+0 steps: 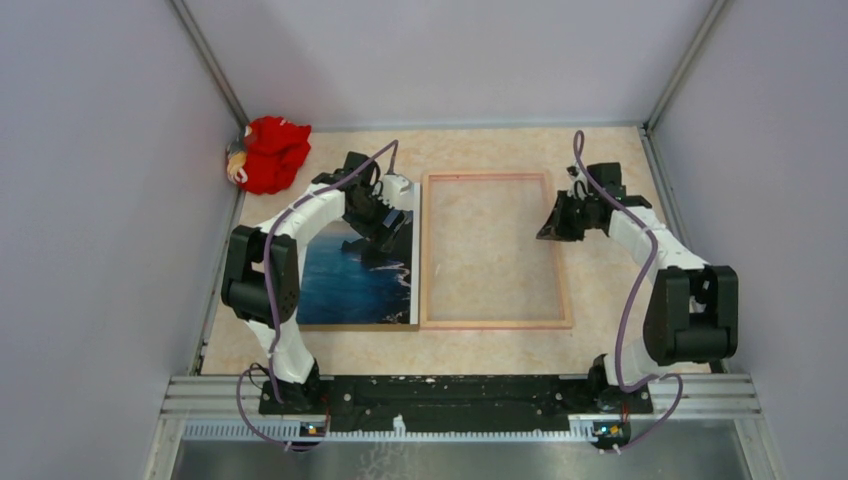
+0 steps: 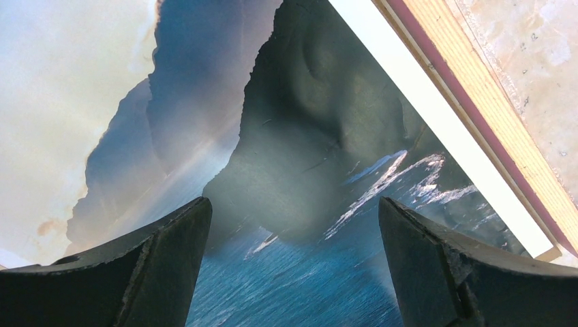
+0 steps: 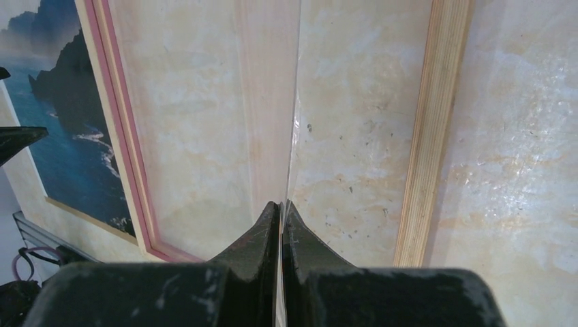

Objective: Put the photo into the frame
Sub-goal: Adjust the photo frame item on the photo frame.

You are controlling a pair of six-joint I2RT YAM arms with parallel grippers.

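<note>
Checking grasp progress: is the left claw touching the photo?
Cannot tell. The left wrist view shows the open left claw over the photo, but no clear contact or gap at its tips.

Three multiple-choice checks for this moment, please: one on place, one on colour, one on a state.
1. Relative to the frame, the photo lies: A inside it; B beside it, on the left arm's side; C on top of it.
2. The bundle in the far left corner is: A red; B green; C yellow.
3. The left gripper is: A shut on the photo; B open above the photo; C shut on the frame.
Key: B, it lies flat along the frame's outer rail; A, plainly red; B, its jaws stand wide apart over the print.
</note>
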